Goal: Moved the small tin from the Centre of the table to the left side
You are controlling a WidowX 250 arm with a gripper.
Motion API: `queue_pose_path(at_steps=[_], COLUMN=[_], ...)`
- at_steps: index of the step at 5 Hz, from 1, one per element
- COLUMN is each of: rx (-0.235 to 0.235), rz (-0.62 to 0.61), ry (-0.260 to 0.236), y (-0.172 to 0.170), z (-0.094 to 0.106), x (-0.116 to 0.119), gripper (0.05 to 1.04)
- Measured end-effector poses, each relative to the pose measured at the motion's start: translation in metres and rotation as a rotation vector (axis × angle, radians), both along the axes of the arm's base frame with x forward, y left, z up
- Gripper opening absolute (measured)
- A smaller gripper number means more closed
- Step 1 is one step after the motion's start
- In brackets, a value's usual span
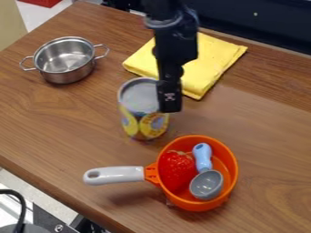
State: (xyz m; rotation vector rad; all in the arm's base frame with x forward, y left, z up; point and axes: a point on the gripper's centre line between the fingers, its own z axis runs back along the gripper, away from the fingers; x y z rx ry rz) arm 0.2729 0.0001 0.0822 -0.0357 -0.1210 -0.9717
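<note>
The tool (169,103) hangs at the right edge of the tin (135,107), its lower end overlapping the grey lid and the upper part of the label in the camera view. Whether it is wide or narrow, and whether it has the tin in its grip, I cannot tell from this angle. The tin is upright, near the middle of the frame and a little to the left, between the steel pot (64,63) at the upper left and the orange pan (233,169) at the lower right. Its base is close to the wood of the table (57,125), though contact there is hard to confirm

The step in hand is probably taking hold of the tin, or making that hold sure, since it is some way from the left side. Next, I judge, comes a firm grip near the rim, a small lift and a carry towards the left of the frame, into the space below the pot. The pot's near handle and the pan's pale handle both call for a careful path

As for pose, the arm (176,43) comes in from the top edge and points almost straight down, passing in front of the yellow cloth (209,57), its wrist above the tin's right side
</note>
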Motion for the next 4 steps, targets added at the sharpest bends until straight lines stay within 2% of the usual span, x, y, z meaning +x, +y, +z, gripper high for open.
queue_pose_path(at_steps=[2,3,4], rx=[0.008,0.027,0.026], rz=[-0.017,-0.014,-0.033], ry=[-0.009,-0.028,-0.038], y=[0.023,0.037,0.048], z=[-0.005,-0.005,-0.006], x=[-0.023,-0.032,-0.040], gripper=[0.999,0.999,0.999])
